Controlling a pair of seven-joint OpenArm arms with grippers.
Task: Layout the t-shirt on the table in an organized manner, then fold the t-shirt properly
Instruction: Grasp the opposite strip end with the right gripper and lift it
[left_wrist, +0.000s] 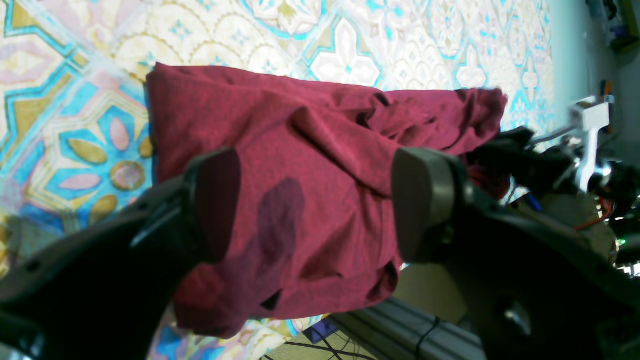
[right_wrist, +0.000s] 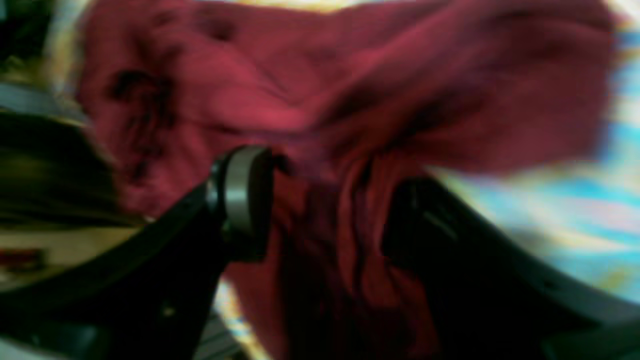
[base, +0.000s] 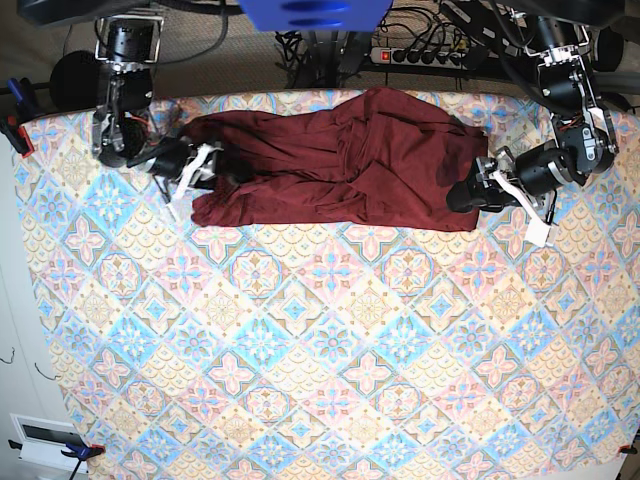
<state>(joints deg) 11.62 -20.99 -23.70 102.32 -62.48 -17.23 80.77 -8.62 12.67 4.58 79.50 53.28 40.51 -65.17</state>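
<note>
Overhead view: the t-shirt (base: 340, 170) lies bunched in a long band across the upper part of the desk (base: 330, 350), its long axis running left to right in the frame, wrinkled and not yet spread flat. An arm stands at each end of that axis. The left end effector (base: 470, 193), at the right of the overhead frame, sits at the garment's right edge; its own wrist view shows both fingers (left_wrist: 422, 200) spread wide, with cloth between and below them but none pinched. The right end effector (base: 215, 168), at the upper left, meets the opposite end; its wrist view, though blurred, shows the jaws apart with gathered folds (right_wrist: 340, 235) lying between them. Each arm is nearest its own end, so the coming spread probably depends on pulling outward along this axis.
</note>
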